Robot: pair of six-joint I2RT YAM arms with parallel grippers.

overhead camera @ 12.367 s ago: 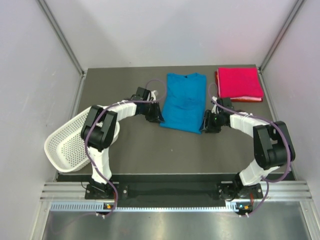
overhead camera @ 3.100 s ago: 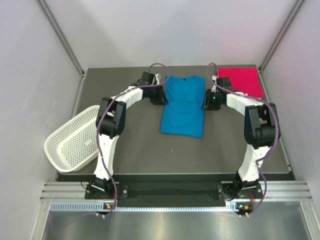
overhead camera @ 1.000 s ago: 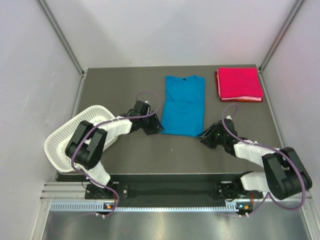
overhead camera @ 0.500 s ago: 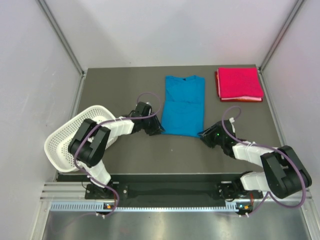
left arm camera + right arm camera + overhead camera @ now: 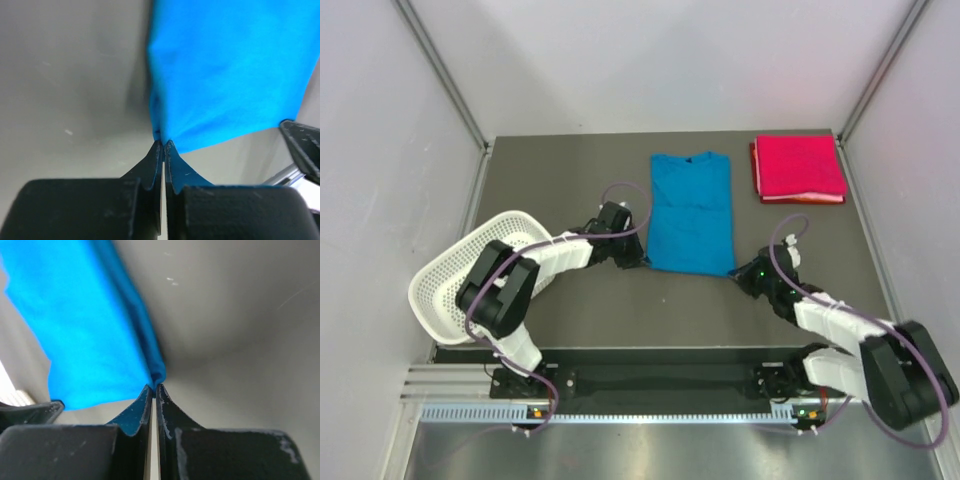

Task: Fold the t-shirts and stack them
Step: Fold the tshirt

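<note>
A blue t-shirt lies flat as a long folded strip on the dark table, collar toward the back. My left gripper is shut on its near left corner; in the left wrist view the fingertips pinch the blue t-shirt at its hem corner. My right gripper is shut on the near right corner; the right wrist view shows the tips clamping the blue t-shirt edge. A pink-red t-shirt lies folded at the back right.
A white mesh basket hangs over the table's left edge, beside the left arm. Grey walls close in the table at the back and both sides.
Both grippers have closed on the near corners of the blue t-shirt. The right gripper shifted a little nearer; the hem now reaches slightly further toward me.
</note>
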